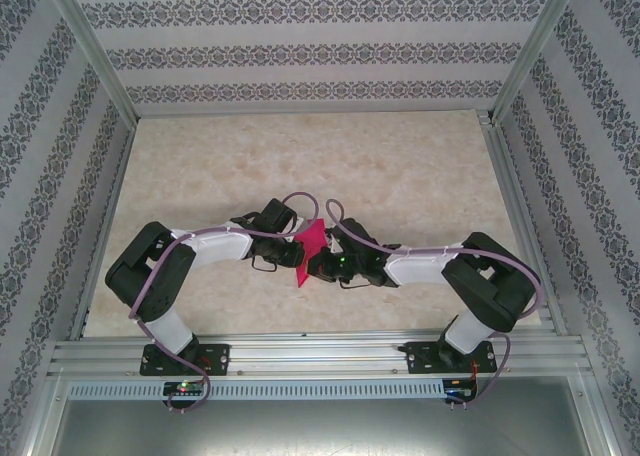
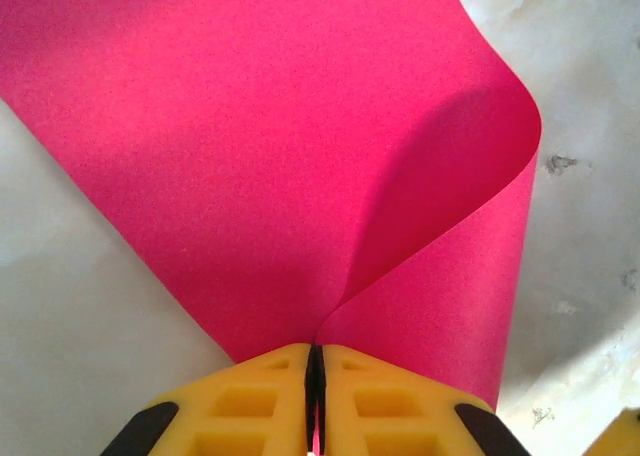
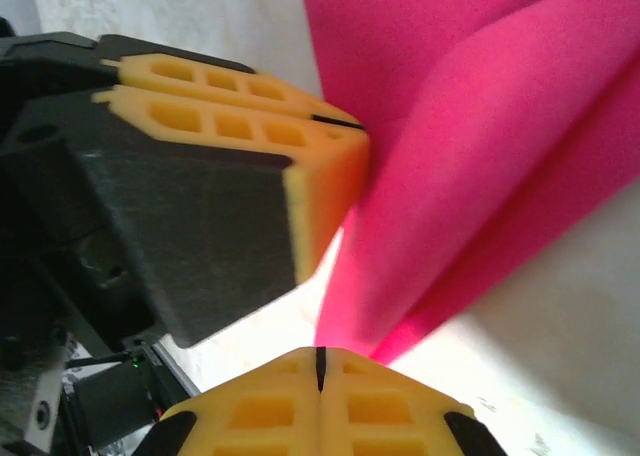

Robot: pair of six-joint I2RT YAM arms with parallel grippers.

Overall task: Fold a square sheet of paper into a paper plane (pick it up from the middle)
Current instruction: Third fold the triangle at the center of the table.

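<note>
Two grippers meet over the middle of the table (image 1: pixel 300 156). Between them the square sheet of paper (image 2: pixel 250 126) lies over the table, curled into a loose fold. We see the left gripper (image 2: pixel 315 356) with its jaws pressed together on the sheet's lower edge, pinching it. We see the right gripper (image 3: pixel 320 364) fully closed as well, its tips right at the bottom of the fold. Whether any paper is caught between them we cannot tell.

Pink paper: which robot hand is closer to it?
Left. The left gripper pinches the pink paper; the right gripper is shut just at its folded edge, grip unclear.
</note>
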